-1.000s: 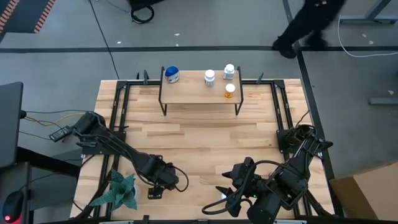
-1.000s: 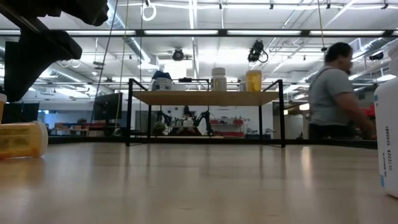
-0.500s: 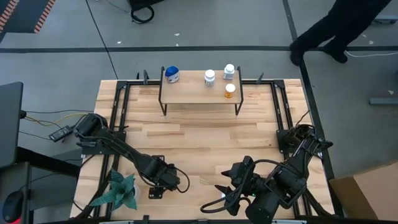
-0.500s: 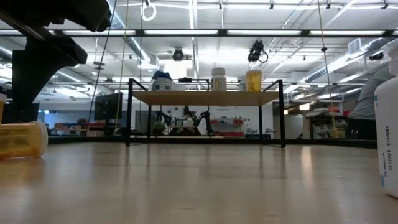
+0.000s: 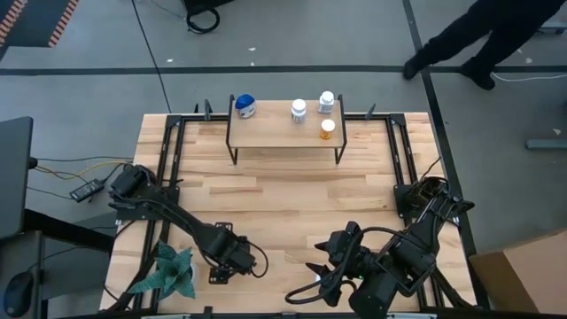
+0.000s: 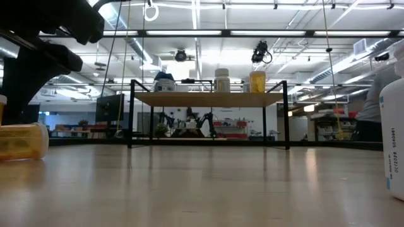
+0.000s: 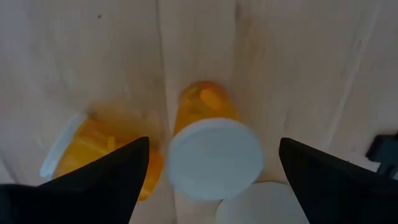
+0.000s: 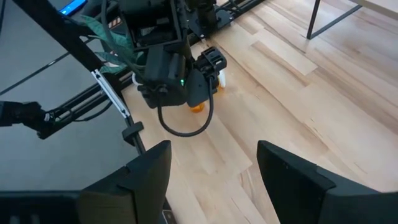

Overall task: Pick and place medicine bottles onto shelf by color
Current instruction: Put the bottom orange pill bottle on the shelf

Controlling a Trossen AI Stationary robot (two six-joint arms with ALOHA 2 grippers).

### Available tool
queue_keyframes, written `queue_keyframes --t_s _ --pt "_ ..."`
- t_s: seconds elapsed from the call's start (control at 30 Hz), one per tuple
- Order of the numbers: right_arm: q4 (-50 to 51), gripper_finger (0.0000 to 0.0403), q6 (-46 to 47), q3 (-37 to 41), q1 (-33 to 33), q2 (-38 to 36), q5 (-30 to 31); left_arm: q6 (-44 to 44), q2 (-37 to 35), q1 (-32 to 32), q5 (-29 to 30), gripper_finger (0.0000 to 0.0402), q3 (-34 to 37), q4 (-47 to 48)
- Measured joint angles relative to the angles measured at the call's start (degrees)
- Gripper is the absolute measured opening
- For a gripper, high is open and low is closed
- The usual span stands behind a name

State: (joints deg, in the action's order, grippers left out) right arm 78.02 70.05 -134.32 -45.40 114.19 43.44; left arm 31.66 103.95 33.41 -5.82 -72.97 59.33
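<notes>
My left gripper [image 5: 223,266] is open near the table's front left, pointing down. In the left wrist view its fingers stand on either side of an upright orange bottle with a white cap [image 7: 214,155] without touching it. A second orange bottle [image 7: 93,152] lies on its side just beside it, and it also shows in the low view [image 6: 22,140]. Another white cap [image 7: 261,206] shows close by. The shelf [image 5: 283,133] at the far edge carries a blue-lidded bottle [image 5: 245,106], two white bottles [image 5: 299,110] and one orange bottle [image 5: 328,129]. My right gripper [image 5: 316,268] waits open near the front edge.
A green plant [image 5: 173,270] stands at the front left, next to my left arm. A white bottle [image 6: 394,145] stands on the table at the low view's right edge. Black rails [image 5: 177,133] frame the table. A person [image 5: 496,35] walks on the floor beyond the far edge.
My left gripper has shifted a little toward the table's near edge, staying open over the bottles. The person beyond the table has walked on toward the right.
</notes>
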Motion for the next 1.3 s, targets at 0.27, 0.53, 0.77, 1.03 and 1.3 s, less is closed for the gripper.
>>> queue_keyframes --t_s 0.27,0.53,0.77,1.03,1.3 --pt "0.0 0.0245 -0.2 0.0 0.0 0.0 0.0 0.5 0.8 0.3 -0.1 0.0363 0.0 0.2" --pt "0.0 0.0245 -0.2 0.0 0.0 0.0 -0.2 0.6 1.2 0.6 -0.5 0.0339 0.0 0.1" --pt "0.0 0.0245 -0.3 0.0 0.3 0.0 -0.2 0.7 1.2 0.6 -0.5 0.0306 0.0 0.0" --pt "0.0 0.0245 -0.4 0.0 0.3 0.0 -0.2 0.8 1.2 0.6 -0.5 0.0281 0.0 0.0" --pt "0.0 0.0245 -0.3 0.0 0.3 0.0 -0.2 3.8 1.1 0.5 -0.6 0.0256 0.0 0.0"
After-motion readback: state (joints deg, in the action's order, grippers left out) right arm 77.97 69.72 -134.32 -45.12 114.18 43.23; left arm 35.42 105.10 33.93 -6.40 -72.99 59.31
